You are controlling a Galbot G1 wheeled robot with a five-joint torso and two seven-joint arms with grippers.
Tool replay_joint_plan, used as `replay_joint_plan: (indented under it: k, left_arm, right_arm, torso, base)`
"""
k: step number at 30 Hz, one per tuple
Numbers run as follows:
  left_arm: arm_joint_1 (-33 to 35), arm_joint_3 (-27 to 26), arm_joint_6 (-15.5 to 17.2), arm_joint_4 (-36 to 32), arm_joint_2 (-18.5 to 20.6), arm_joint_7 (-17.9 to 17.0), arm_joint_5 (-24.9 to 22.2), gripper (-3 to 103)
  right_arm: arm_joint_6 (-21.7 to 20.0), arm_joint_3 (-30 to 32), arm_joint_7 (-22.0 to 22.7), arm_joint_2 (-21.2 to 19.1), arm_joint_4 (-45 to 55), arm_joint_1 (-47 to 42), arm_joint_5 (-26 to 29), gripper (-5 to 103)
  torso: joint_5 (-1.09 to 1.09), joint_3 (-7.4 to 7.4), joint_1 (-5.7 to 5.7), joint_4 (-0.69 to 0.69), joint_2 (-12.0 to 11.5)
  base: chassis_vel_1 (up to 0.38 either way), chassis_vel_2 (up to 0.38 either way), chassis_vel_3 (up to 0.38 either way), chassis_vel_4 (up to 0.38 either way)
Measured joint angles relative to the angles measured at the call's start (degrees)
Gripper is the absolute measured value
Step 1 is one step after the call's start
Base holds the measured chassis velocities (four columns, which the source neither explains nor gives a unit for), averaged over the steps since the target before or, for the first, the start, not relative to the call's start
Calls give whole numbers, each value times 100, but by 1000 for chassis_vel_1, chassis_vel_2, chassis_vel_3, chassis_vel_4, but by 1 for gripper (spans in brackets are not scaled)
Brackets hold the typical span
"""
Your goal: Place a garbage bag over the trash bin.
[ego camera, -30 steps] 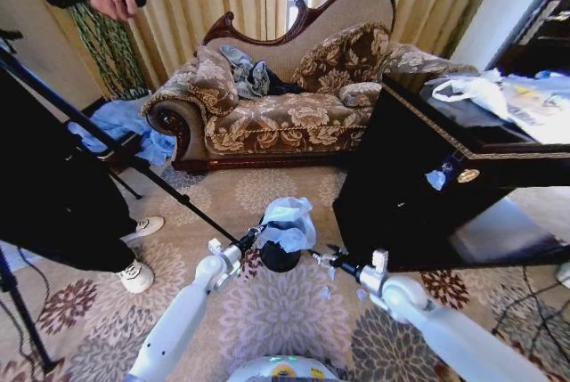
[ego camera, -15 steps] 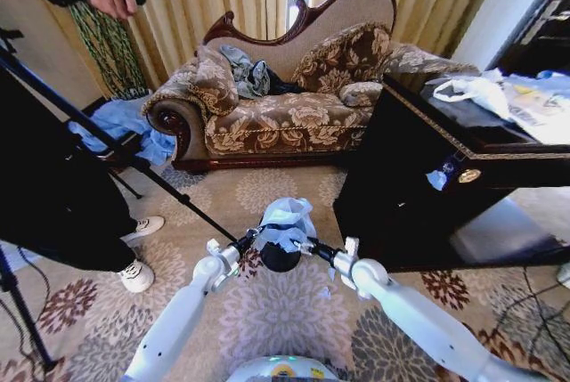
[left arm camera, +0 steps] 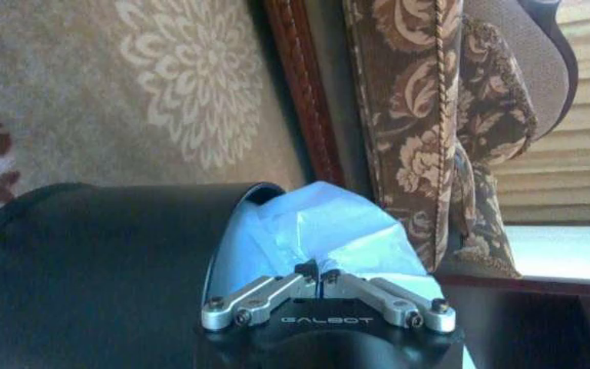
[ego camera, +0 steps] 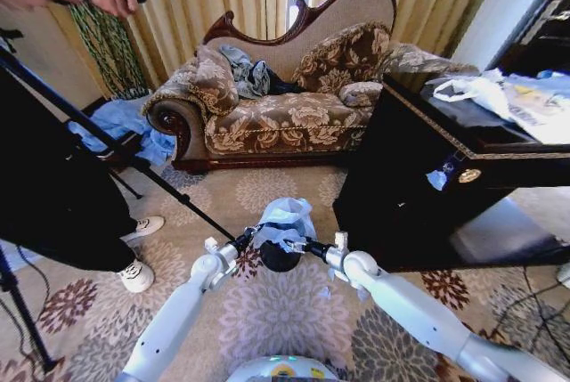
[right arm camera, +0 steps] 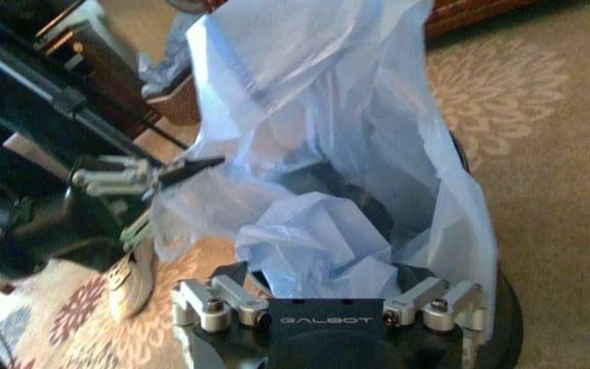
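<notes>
- Centrally, on patterned carpet (ego camera: 267,311): small black bin (ego camera: 279,258), standing between sofa (ego camera: 276,106) and robot, just beside dark cabinet (ego camera: 419,177).
- Draped over bin's mouth: pale blue bag (ego camera: 285,220), crumpled, bunched up above the rim, one part hanging into the bin.
- Left gripper (ego camera: 250,237) at bin's left rim, fingertips clenched on a fold of bag; in left wrist view, gripper (left arm camera: 319,273) pinched tight on blue plastic (left arm camera: 326,231) against the black wall of bin (left arm camera: 90,269).
- Right gripper (ego camera: 296,244) at bin's right rim, touching bag; in right wrist view, fingers (right arm camera: 209,296) spread apart, crumpled bag (right arm camera: 326,138) lying between them over bin (right arm camera: 505,323). Grasp not clear from there.
- Same view: left gripper (right arm camera: 194,167) farther off, tips closed on bag's far edge.
- On cabinet top: white plastic bags (ego camera: 499,97).
- By sofa's left end: blue cloth heap (ego camera: 120,128) on floor.
- At far left: tripod leg (ego camera: 107,146) and person's white shoes (ego camera: 138,253).
</notes>
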Motion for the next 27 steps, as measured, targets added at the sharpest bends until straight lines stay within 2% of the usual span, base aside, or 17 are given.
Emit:
replay_joint_plan:
  k: [1, 2, 4, 5, 8, 9, 12, 13, 17, 18, 20, 21, 22, 23, 25, 27]
  left_arm:
    - [-6, 0, 1, 0, 1, 0, -2, 0]
    - [-7, 0, 1, 0, 0, 0, -3, 0]
    - [0, 1, 1, -18, 2, 0, -5, 0]
    - [0, 1, 1, -18, 2, 0, -5, 0]
    - [30, 5, 2, -73, 38, -3, -14, 0]
    - [30, 5, 2, -73, 38, -3, -14, 0]
    - [48, 4, 2, -115, 70, -18, -33, 0]
    - [48, 4, 2, -115, 70, -18, -33, 0]
    - [83, -6, 2, -190, 106, -45, -51, 0]
    - [83, -6, 2, -190, 106, -45, -51, 0]
    - [90, -14, 2, -217, 119, -66, -62, 0]
    - [94, -20, 2, -232, 130, -80, -68, 0]
    - [99, -27, 2, -250, 144, -95, -76, 0]
    - [99, -27, 2, -250, 144, -95, -76, 0]
    - [123, -61, 0, -308, 209, -133, -127, 0]
    - [144, -83, 0, -337, 246, -148, -149, 0]
  right_arm:
    - [0, -20, 13, -39, 65, -1, 28, 84]
    - [10, -23, 18, -60, 108, -8, 44, 84]
    - [85, -18, 28, -85, 234, -64, 88, 73]
    - [85, -18, 28, -85, 234, -64, 88, 73]
    - [163, -17, 40, -95, 429, -131, 104, 57]
    - [163, -17, 40, -95, 429, -131, 104, 57]
    - [189, -49, 53, -2, 492, -176, 100, 46]
    - [189, -49, 53, -2, 492, -176, 100, 46]
    - [236, -44, 98, 152, 438, -241, 21, 24]
    - [236, -44, 98, 152, 438, -241, 21, 24]
    - [300, -14, 112, 189, 415, -307, -41, 14]
    - [355, 7, 115, 203, 415, -356, -73, 14]
    - [403, 41, 115, 214, 431, -417, -106, 9]
    - [403, 41, 115, 214, 431, -417, -106, 9]
    - [522, 124, 115, 224, 558, -619, -194, 2]
    - [568, 155, 115, 226, 620, -715, -232, 1]
  torso:
    - [0, 0, 0, 0, 0]
    - [0, 0, 0, 0, 0]
    - [0, 0, 0, 0, 0]
    - [0, 0, 0, 0, 0]
    - [0, 0, 0, 0, 0]
    - [0, 0, 0, 0, 0]
    - [0, 0, 0, 0, 0]
    - [0, 0, 0, 0, 0]
    - [0, 0, 0, 1, 0]
    - [0, 0, 0, 1, 0]
    - [0, 0, 0, 1, 0]
    - [0, 0, 0, 0, 0]
    - [0, 0, 0, 0, 0]
    - [0, 0, 0, 0, 0]
    - [0, 0, 0, 0, 0]
    - [0, 0, 0, 0, 0]
  base:
    - [0, 0, 0, 0]
    - [0, 0, 0, 0]
    - [0, 0, 0, 0]
    - [0, 0, 0, 0]
    - [0, 0, 0, 0]
    - [0, 0, 0, 0]
    - [0, 0, 0, 0]
    - [0, 0, 0, 0]
    - [0, 0, 0, 0]
    - [0, 0, 0, 0]
    - [0, 0, 0, 0]
    - [0, 0, 0, 0]
    - [0, 0, 0, 0]
    - [0, 0, 0, 0]
    - [0, 0, 0, 0]
    - [0, 0, 0, 0]
